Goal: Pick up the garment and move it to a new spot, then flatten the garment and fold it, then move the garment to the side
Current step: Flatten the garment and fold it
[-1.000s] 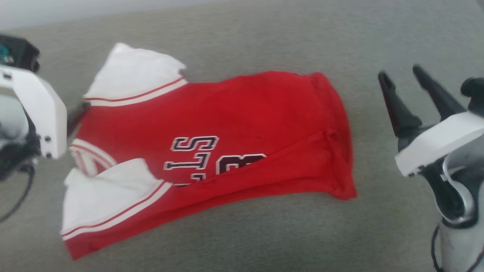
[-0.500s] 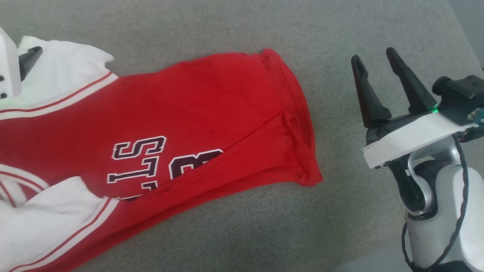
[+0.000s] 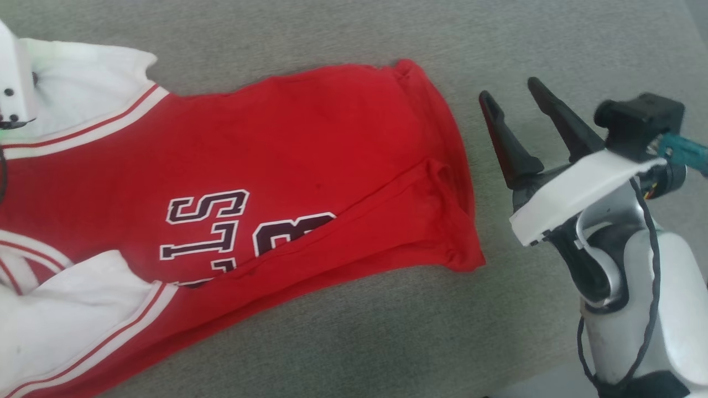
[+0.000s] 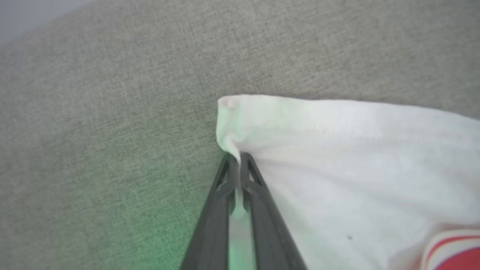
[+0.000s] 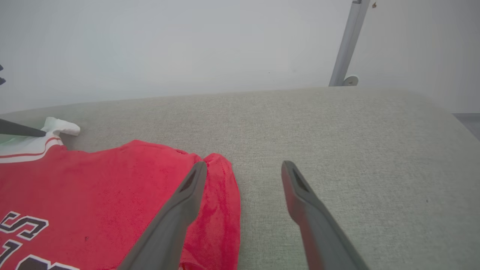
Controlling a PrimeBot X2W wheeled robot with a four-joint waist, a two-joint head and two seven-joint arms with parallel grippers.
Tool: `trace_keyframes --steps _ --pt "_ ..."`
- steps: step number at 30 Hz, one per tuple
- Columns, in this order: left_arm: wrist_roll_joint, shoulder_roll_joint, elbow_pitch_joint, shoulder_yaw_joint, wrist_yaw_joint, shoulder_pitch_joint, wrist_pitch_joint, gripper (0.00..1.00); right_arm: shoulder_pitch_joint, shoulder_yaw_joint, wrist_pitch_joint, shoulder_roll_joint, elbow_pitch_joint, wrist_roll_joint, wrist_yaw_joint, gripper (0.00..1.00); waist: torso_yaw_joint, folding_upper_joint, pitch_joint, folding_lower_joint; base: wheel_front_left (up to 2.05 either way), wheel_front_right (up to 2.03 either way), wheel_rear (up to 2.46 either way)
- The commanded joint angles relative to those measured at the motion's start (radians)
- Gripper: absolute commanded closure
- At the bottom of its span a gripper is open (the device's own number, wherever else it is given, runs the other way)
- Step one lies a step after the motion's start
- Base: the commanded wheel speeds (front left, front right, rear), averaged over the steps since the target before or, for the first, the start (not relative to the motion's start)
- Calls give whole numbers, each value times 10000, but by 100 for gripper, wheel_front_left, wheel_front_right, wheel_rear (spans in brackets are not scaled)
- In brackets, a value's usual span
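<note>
A red jersey shirt with white short sleeves and red-and-white striped trim (image 3: 310,166) lies spread on a grey woven fabric surface (image 3: 387,331). Its hem end points toward the robot's right and its collar end toward the left. Black, white-outlined lettering (image 3: 221,226) faces up on the shirt's chest. A long strip of red cloth along the shirt's near edge is folded over and covers the lower part of the letters. The hem end is bunched into soft ridges rather than flat.

The left gripper (image 4: 238,159) is at the far sleeve (image 4: 337,168) of the shirt, at that sleeve's outer corner. Its two dark fingers are pressed together, and a small fold of the white sleeve hem is pinched between their tips. The corner of the sleeve curls up just past the tips, and a green glow tints the cloth and the surface beside them. In the head view, the gripper's white housing sits over that same sleeve.

The right gripper (image 3: 511,91) is just beyond the shirt's hem end, clear of the cloth, with its fingers spread wide and nothing between them. In its own wrist view the left-hand finger (image 5: 180,210) overlaps the bunched hem, but I cannot tell whether it touches.
</note>
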State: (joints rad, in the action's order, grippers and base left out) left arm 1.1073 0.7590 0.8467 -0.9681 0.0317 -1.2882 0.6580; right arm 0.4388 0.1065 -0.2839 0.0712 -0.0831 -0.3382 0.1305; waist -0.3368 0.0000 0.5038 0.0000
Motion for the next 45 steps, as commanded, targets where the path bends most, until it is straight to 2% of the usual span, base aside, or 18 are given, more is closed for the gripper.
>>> trace_keyframes --steps 1,10,11,12,22,23,24,30,36,41,45 --pt "-116 -245 347 -297 -59 331 169 100 268 33 -287 74 96 -133 4 0 171 0 24 0 0 0 0" --pt "-371 -1211 1037 -339 -373 -548 -215 100 1794 209 -2358 547 1194 -256 4 0 833 0 206 0 0 0 0" --pt "-352 -1466 1217 -330 -464 -735 -325 100 2259 302 -2904 568 1617 -361 4 0 985 0 273 0 0 0 0" --pt "-352 -1466 1217 -330 -464 -735 -325 100 2259 302 -2904 568 1617 -361 4 0 985 0 273 0 0 0 0" --pt "-359 -2425 2113 -364 -907 -1206 -845 100 3696 843 -5574 749 4164 -553 4 0 1574 0 482 0 0 0 0" --pt "-369 -2506 2190 -375 -949 -1221 -927 100 3720 936 -5743 742 4332 -661 4 55 1629 0 489 0 0 0 0" --pt "-383 -2563 2249 -375 -991 -1243 -1043 100 3792 1020 -5839 746 4478 -735 4 100 1675 0 492 0 0 0 0" --pt "-282 -2845 2546 -359 -1317 -1427 -1338 100 4042 1022 -5360 1198 4699 -719 2 100 2093 0 295 0 0 0 0" --pt "-93 -3106 2353 -382 -1537 -1583 -973 100 3678 776 -5000 1683 4175 -841 2 100 2587 0 -257 0 0 0 0" --pt "-7 -2983 1757 -543 -1606 -1401 -662 100 3018 462 -4965 2068 3325 -905 4 100 3024 0 -771 0 0 0 0" --pt "89 -2678 1029 -630 -1606 -1028 -510 100 2345 173 -5090 2328 2476 -933 4 100 3307 0 -1130 0 0 0 0"
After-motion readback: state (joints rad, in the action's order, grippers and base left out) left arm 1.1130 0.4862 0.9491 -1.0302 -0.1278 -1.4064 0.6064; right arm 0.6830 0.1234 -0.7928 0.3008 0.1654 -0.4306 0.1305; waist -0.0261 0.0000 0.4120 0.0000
